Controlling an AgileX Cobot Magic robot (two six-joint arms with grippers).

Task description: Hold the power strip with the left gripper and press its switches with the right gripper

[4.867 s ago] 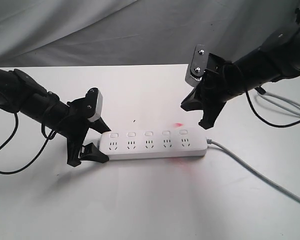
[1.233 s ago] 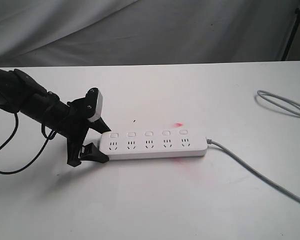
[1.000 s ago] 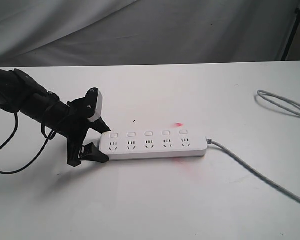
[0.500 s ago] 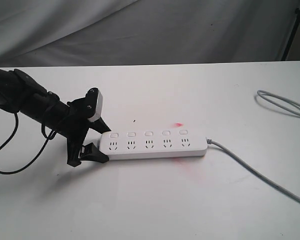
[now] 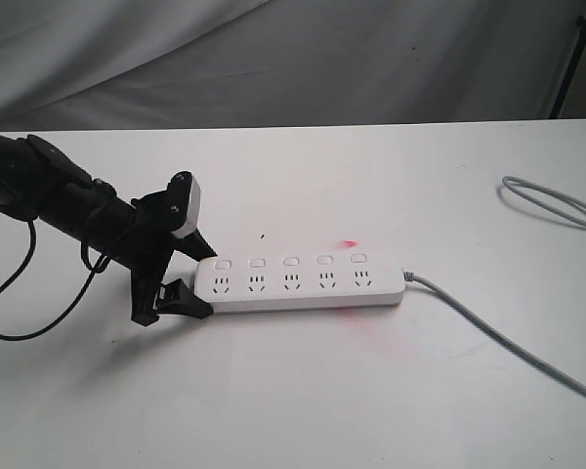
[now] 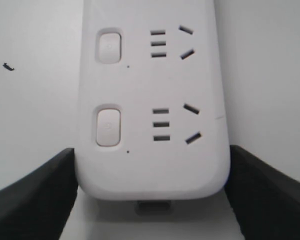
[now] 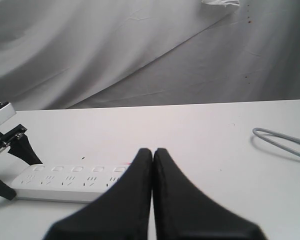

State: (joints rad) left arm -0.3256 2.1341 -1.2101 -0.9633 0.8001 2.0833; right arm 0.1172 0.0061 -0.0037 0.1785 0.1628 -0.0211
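Note:
The white power strip point(image 5: 303, 280) lies flat on the white table, its grey cord point(image 5: 488, 332) running off to the right. My left gripper point(image 5: 197, 276) is shut on the strip's left end, one black finger point(image 6: 37, 192) against each long side. Two switches point(image 6: 108, 126) show in the left wrist view; all five switches point(image 5: 290, 261) line the strip's far edge. My right gripper point(image 7: 153, 152) is shut and empty, hanging well back from the strip point(image 7: 70, 182), out of the exterior view.
The cord loops back onto the table at the right point(image 5: 552, 205), the same loop showing in the right wrist view point(image 7: 282, 142). A red smudge point(image 5: 349, 243) marks the table behind the strip. Grey cloth point(image 5: 293, 59) hangs behind the table; a black pole point(image 5: 566, 59) stands at the back right.
The right arm, which hovered above the strip's right end 4.9 s ago, has left the exterior view. Over the last second nothing has moved.

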